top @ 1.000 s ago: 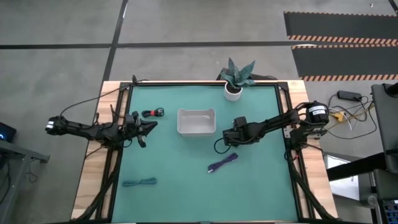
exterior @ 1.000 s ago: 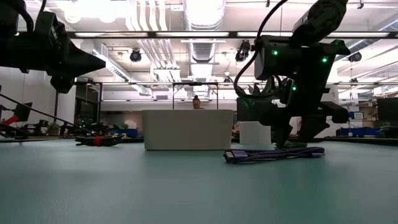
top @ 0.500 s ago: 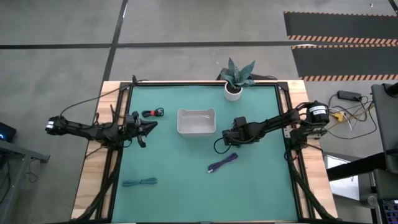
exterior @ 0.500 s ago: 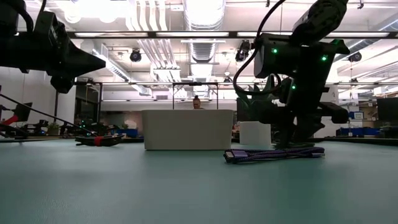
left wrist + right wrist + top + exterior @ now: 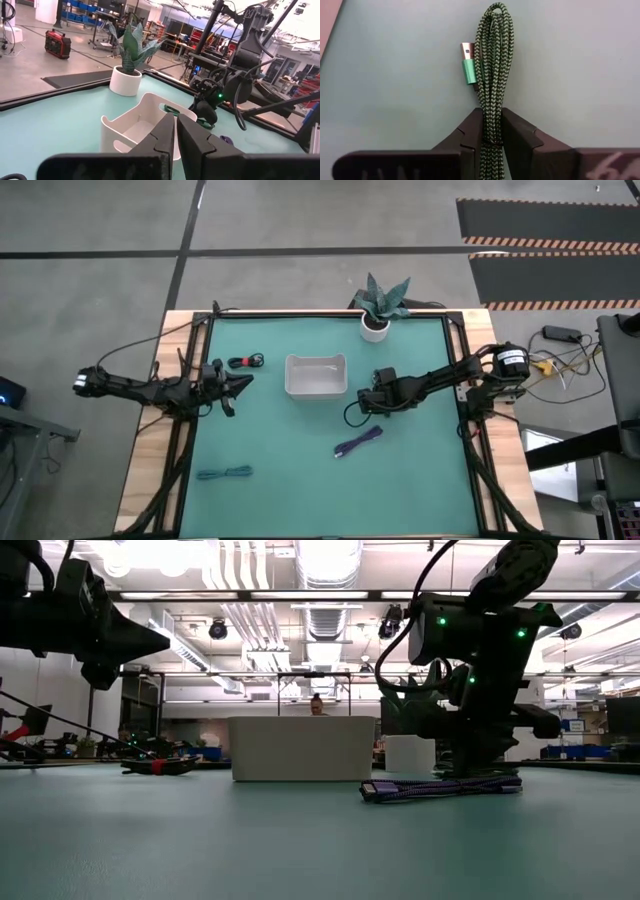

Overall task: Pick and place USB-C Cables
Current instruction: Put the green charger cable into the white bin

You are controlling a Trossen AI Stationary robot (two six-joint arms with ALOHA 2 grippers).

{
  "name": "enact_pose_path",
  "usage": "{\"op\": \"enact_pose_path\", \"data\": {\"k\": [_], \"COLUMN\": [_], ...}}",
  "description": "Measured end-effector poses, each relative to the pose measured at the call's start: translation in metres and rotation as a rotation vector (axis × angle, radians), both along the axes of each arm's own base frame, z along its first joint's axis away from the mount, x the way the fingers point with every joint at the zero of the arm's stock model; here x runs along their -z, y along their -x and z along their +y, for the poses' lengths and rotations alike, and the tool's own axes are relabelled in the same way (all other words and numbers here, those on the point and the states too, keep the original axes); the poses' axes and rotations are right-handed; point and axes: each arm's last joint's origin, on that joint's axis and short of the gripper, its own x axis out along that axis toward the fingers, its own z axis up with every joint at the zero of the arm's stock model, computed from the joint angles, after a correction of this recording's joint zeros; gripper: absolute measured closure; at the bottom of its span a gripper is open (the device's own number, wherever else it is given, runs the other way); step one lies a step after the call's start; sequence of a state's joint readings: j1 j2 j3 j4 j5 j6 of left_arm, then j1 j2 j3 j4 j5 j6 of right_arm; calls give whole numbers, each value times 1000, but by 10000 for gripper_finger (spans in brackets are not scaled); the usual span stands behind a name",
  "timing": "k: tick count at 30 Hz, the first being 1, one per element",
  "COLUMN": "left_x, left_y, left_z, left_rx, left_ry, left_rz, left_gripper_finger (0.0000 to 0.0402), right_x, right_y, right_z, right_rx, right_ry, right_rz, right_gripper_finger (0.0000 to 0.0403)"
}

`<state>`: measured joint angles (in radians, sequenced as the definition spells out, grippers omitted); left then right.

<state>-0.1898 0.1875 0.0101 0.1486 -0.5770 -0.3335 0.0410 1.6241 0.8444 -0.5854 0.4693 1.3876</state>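
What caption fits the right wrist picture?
Right claw shut on a dark green braided USB-C cable lying on the teal table.

1. USB-C cables, four counted: red-and-black cable point(image 5: 245, 361), teal cable point(image 5: 224, 473), purple cable point(image 5: 359, 442), dark green cable point(image 5: 492, 75).
2. White tray point(image 5: 316, 376): one.
3. Potted plant point(image 5: 380, 306): one.
4. Robot arms: two, each carrying one gripper, namely left gripper point(image 5: 238, 384) and right gripper point(image 5: 364, 406).
5. Green table mat point(image 5: 300, 490): one.
6. Person point(image 5: 316, 704) beyond the table: one, low view only.
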Motion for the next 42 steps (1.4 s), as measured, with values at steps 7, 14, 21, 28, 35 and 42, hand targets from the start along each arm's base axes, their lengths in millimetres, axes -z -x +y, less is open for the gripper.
{"op": "enact_pose_path", "data": {"k": [7,14,21,28,35,42], "left_x": [0,0,0,0,0,0], "left_y": [0,0,0,0,0,0], "left_z": [0,0,0,0,0,0], "left_rx": [0,1,2,3,10,8], "left_ry": [0,0,0,0,0,0], "left_rz": [0,0,0,0,0,0], "left_gripper_finger": [395,395,395,395,395,395], "right_x": [0,0,0,0,-6,-11], "right_y": [0,0,0,0,3,7], "right_z": [0,0,0,0,0,0], "right_rx": [-3,-12,-12,-21,-47,-61], "right_ry": [-1,0,0,1,-13,-4], "right_rz": [2,6,7,11,17,35], "right_gripper_finger": [351,378,376,376,376,376]}}
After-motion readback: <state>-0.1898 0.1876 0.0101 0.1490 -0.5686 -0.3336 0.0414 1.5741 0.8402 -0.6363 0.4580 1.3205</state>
